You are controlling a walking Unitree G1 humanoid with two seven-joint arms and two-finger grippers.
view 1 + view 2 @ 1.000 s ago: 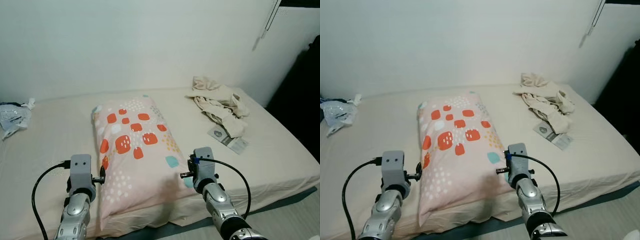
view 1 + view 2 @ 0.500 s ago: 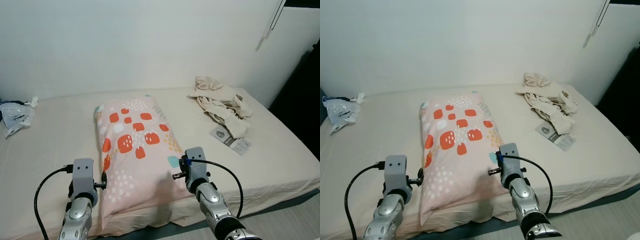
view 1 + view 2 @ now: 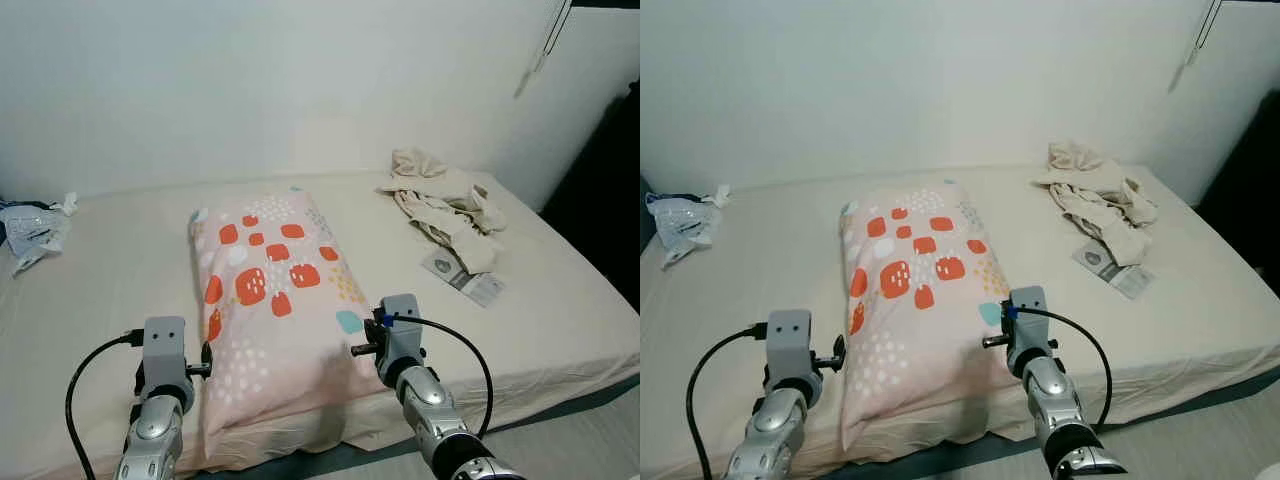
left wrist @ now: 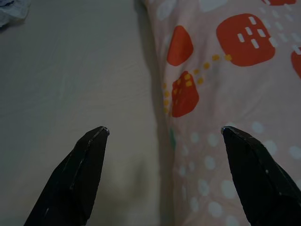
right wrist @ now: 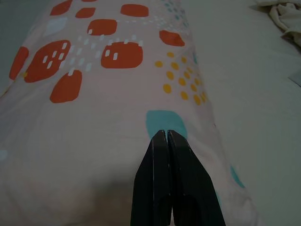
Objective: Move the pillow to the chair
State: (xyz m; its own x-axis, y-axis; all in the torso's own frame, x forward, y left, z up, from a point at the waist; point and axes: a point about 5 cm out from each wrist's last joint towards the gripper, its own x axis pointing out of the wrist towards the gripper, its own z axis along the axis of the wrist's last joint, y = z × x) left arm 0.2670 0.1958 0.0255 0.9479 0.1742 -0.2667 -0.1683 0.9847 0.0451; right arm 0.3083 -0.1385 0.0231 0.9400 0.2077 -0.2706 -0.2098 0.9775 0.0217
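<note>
No words can be read on anything here; a small packet [image 3: 458,277] near the right edge of the bed [image 3: 110,300] has print on it, but it is too small to make out. The pillow [image 3: 272,300] lies flat on the bed, running from the near edge toward the wall. It is pale pink with red blocks, yellow dots and blue patches. The left gripper [image 4: 164,134] is by the pillow's left side, with its fingers wide apart. One finger is over the sheet and the other is over the pillow, so the pillow's edge runs between them. The right gripper [image 5: 168,136] is at the pillow's near right corner, with its fingers pressed shut together and nothing between them. Its tips point at a blue patch on the pillow. A pile of clothes [image 3: 440,200] lies far off on the right. A crumpled bag [image 3: 30,230] lies at the left edge.
</note>
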